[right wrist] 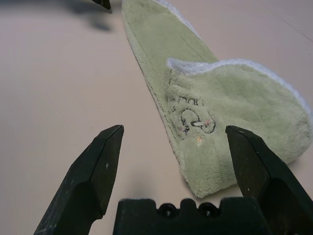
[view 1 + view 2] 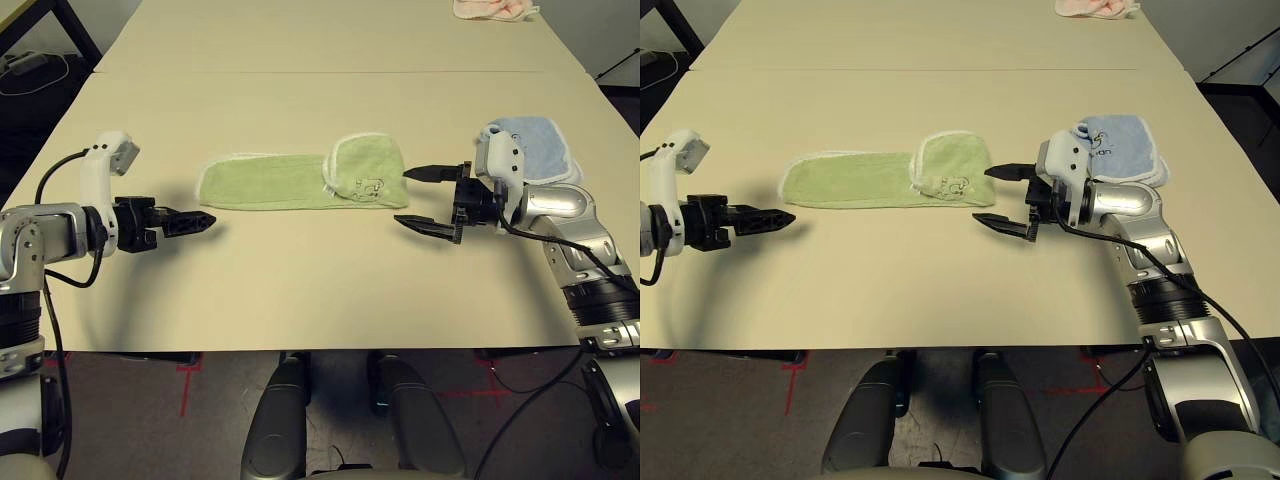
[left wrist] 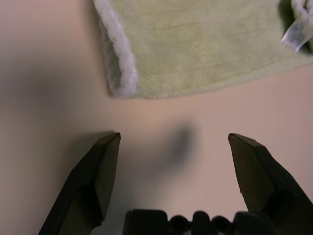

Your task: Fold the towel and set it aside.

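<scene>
Both end effectors hang open and empty: the left end effector (image 2: 200, 222) at 9 o'clock, the right end effector (image 2: 420, 198) at 3. Between them on the table (image 2: 300, 290), the towel (image 2: 300, 182) lies as a long strip, its right end apparently flapped over. Folding is mid-way; next, grasp an end and double it across.

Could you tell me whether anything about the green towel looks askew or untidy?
Yes: the towel lies as a long strip whose end nearest the right gripper is flapped back at a slant, so its edges do not line up. Nothing looks spilled or damaged.
</scene>
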